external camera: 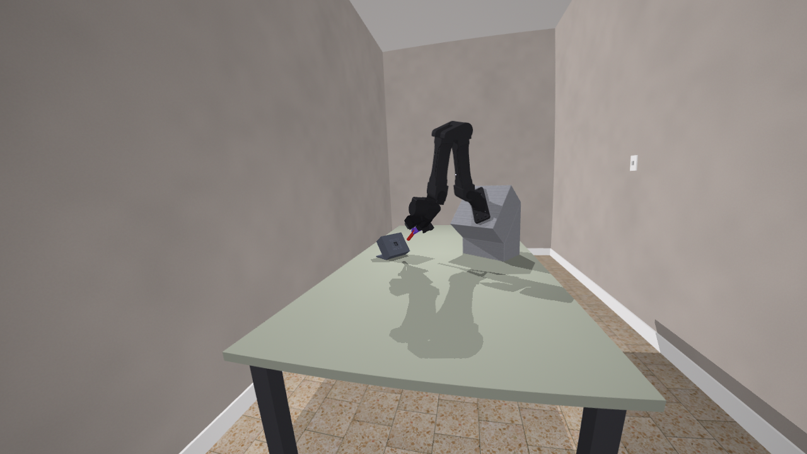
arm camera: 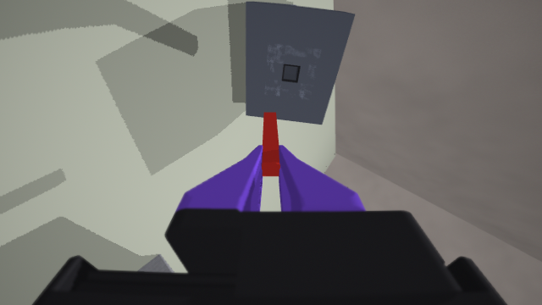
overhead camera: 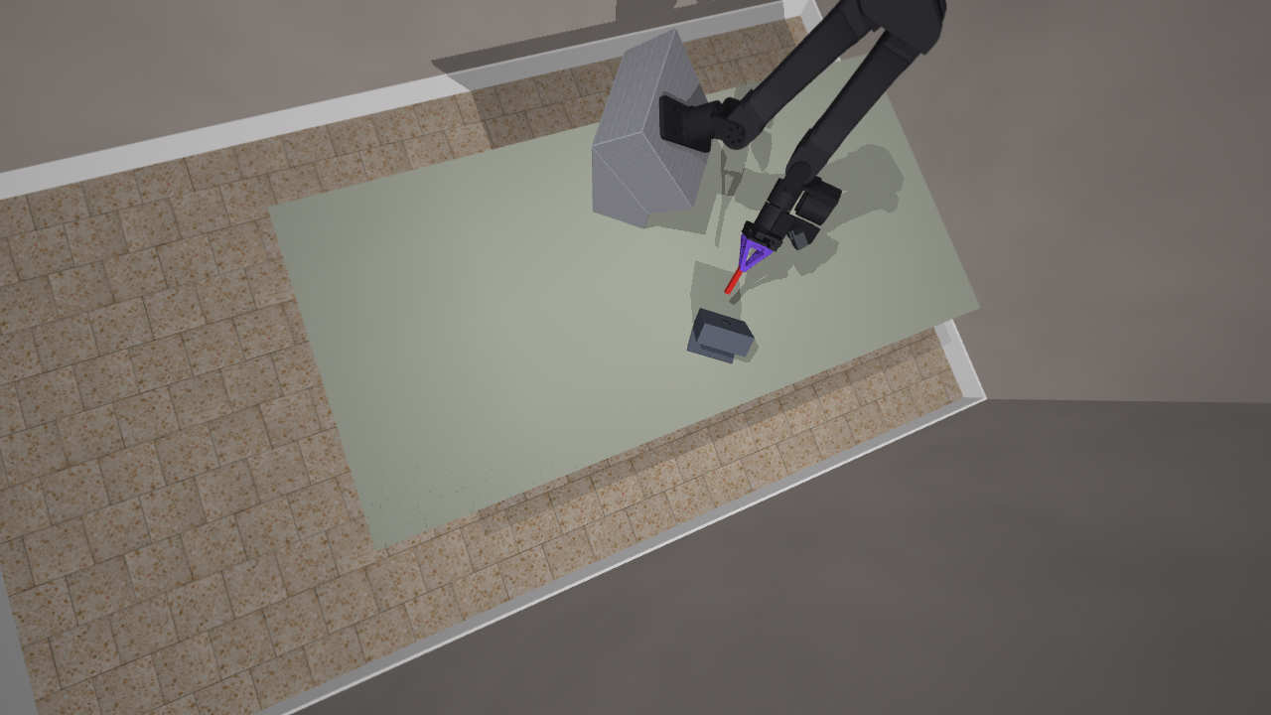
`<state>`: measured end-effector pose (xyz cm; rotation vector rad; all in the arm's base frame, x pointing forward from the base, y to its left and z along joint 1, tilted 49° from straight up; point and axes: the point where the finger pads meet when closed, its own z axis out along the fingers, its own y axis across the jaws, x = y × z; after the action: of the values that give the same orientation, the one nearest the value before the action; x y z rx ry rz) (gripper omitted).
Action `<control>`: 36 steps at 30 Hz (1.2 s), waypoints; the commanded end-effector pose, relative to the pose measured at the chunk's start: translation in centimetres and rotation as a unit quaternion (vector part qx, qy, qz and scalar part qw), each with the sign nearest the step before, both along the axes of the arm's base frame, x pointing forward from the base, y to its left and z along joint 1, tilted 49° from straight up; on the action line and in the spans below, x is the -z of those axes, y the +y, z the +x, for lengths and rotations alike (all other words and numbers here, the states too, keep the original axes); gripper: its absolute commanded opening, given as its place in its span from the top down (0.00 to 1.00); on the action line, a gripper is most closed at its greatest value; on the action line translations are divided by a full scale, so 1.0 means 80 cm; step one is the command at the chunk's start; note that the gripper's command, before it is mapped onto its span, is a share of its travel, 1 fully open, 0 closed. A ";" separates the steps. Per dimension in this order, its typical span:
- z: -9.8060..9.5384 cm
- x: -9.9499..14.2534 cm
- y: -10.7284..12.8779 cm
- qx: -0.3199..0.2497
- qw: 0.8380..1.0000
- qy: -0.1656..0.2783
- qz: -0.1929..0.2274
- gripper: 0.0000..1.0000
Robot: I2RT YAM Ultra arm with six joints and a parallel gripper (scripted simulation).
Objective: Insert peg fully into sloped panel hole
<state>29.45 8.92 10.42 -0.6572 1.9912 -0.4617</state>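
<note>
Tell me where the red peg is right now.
The red peg is clamped in the purple tool, above the table, its tip just short of the sloped panel and lower than the square hole in the wrist view.

Peg's (arm camera: 269,141) rear end visible between the purple fingers; arm's elbow (overhead camera: 898,22) cut off at top edge.

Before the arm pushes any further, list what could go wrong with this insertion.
1. In the wrist view the red peg points at the sloped panel's lower edge, left of and below the square hole; pushed straight on, it may hit the panel face.
2. The hand pinches only the peg's rear end, so a knock could twist it in the grip.
3. The small panel block looks free-standing on the table; a missed push might slide it.
</note>
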 end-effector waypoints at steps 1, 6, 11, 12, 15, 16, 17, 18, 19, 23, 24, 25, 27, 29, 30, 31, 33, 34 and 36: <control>-0.003 -0.006 -0.007 0.019 1.000 -0.018 0.004 1.00; -0.007 -0.013 -0.004 0.021 0.999 -0.035 0.010 1.00; -0.012 -0.020 -0.002 0.023 0.998 -0.052 0.018 1.00; -0.013 -0.021 -0.001 0.023 0.998 -0.055 0.019 1.00; -0.016 -0.025 0.000 0.024 0.997 -0.065 0.024 1.00; -0.017 -0.027 0.001 0.025 0.997 -0.068 0.026 1.00; -0.017 -0.027 0.001 0.025 0.997 -0.068 0.026 1.00; -0.017 -0.027 0.001 0.025 0.997 -0.068 0.026 1.00; -0.016 -0.034 0.003 0.026 0.996 -0.075 0.031 1.00; -0.021 -0.030 0.002 0.026 0.996 -0.076 0.029 1.00; -0.017 -0.033 0.003 0.028 0.996 -0.074 0.027 1.00; -0.017 -0.033 0.003 0.029 0.996 -0.074 0.029 1.00; -0.017 -0.033 0.003 0.031 0.996 -0.075 0.034 1.00; -0.017 -0.033 0.003 0.035 0.996 -0.075 0.042 1.00; -0.016 -0.033 0.003 0.037 0.995 -0.075 0.047 1.00; -0.016 -0.033 0.003 0.039 0.995 -0.075 0.051 1.00; -0.016 -0.033 0.002 0.043 0.994 -0.076 0.060 1.00; -0.016 -0.033 0.002 0.043 0.994 -0.076 0.060 1.00; -0.016 -0.033 0.002 0.045 0.994 -0.076 0.065 1.00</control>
<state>28.08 9.48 12.68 -0.4963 1.8940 -0.4256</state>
